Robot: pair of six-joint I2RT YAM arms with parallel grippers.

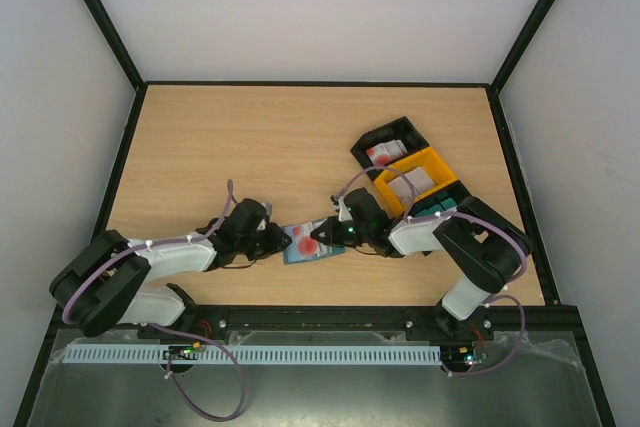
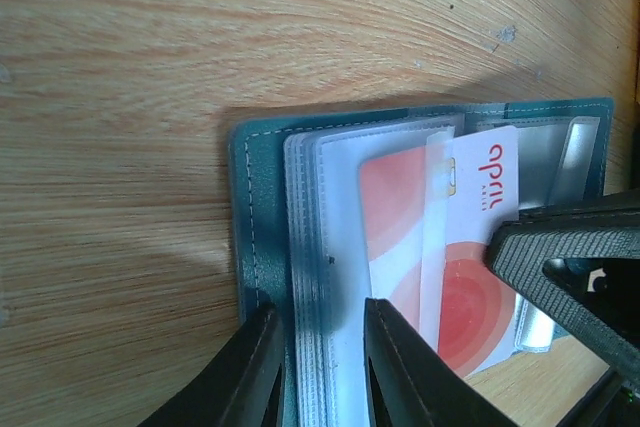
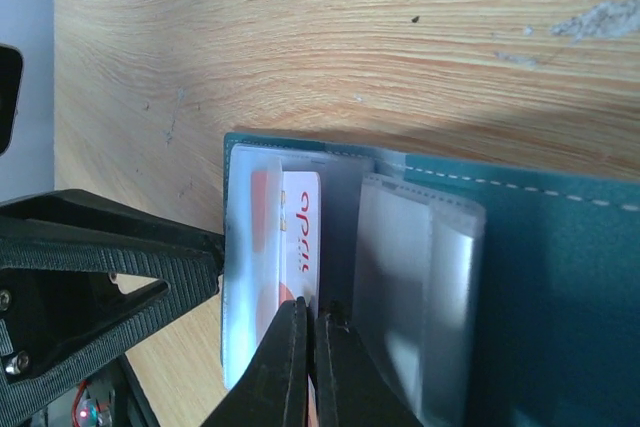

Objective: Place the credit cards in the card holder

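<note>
At the near edge of the pale wood tabletop [image 1: 300, 137], walled in white, the open teal card holder [image 1: 312, 245] lies flat between the two arms. The left tool [image 2: 322, 309] stands narrow, clamped across the holder's stack of clear sleeves. The right tool [image 3: 312, 309] is pinched tight on a white-and-red credit card [image 2: 470, 237] that sits partly inside a sleeve. Farther right sits a three-bin tray [image 1: 445, 167].

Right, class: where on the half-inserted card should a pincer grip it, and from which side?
Grip the card by its bare strip, the end outside the clear sleeve, coming from the side of the right arm. It lies flat and thin with its other end pocketed, so only that edge is free.
</note>
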